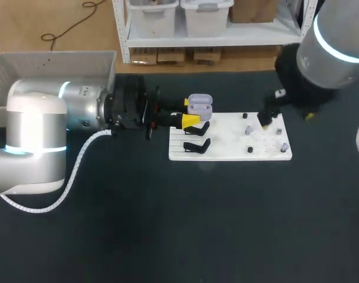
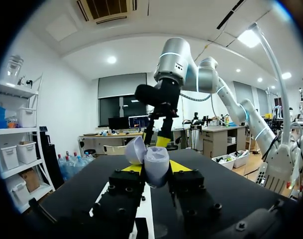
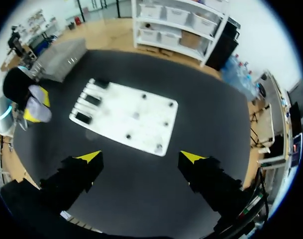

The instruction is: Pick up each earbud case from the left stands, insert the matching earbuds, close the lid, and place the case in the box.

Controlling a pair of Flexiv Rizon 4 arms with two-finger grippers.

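A lavender earbud case (image 1: 199, 105) with its lid up sits between the yellow fingertips of my left gripper (image 1: 191, 121), above the left end of the white board (image 1: 226, 154). In the left wrist view the case (image 2: 156, 165) is clamped from both sides by that gripper (image 2: 156, 169). Three bare black stands (image 1: 197, 145) remain on the board's left side. Small earbuds (image 1: 249, 150) sit on pegs at its right side. My right gripper (image 1: 266, 118) hangs above those pegs. In its own view the right gripper (image 3: 141, 157) is wide open and holds nothing, high over the board (image 3: 111, 124).
A grey box (image 1: 55, 65) stands at the table's back left, behind my left arm; it also shows as the grey box (image 3: 59, 57) in the right wrist view. Dark tabletop (image 1: 214, 224) stretches in front of the board.
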